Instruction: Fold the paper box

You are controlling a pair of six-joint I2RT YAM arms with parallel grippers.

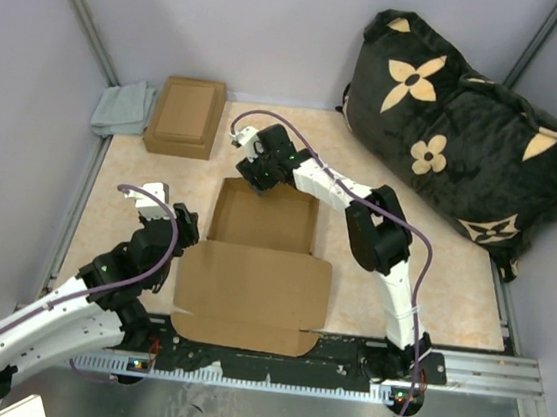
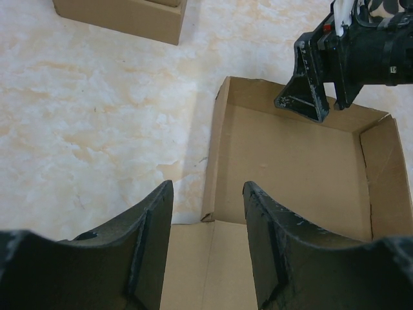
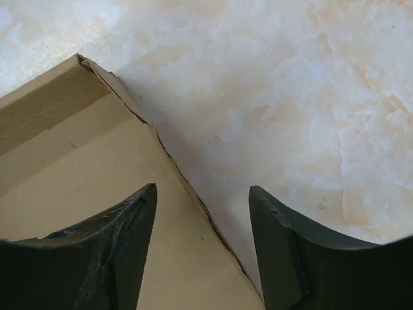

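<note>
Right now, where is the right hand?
In the top view, the right hand sits at the far-left corner of the paper box, open, straddling its far wall, near the smaller cardboard box.

No readable text, label or number anywhere, not even on the paper box (image 1: pixel 250 286)

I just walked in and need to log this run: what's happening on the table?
Two robot arms are folding a tan cardboard mailer box. Its tray walls stand up; the lid flap lies flat toward the arms. The right gripper, jaws open, straddles the far wall. The left gripper, also open, hovers at the left wall's near end. Nothing is clamped.
</note>
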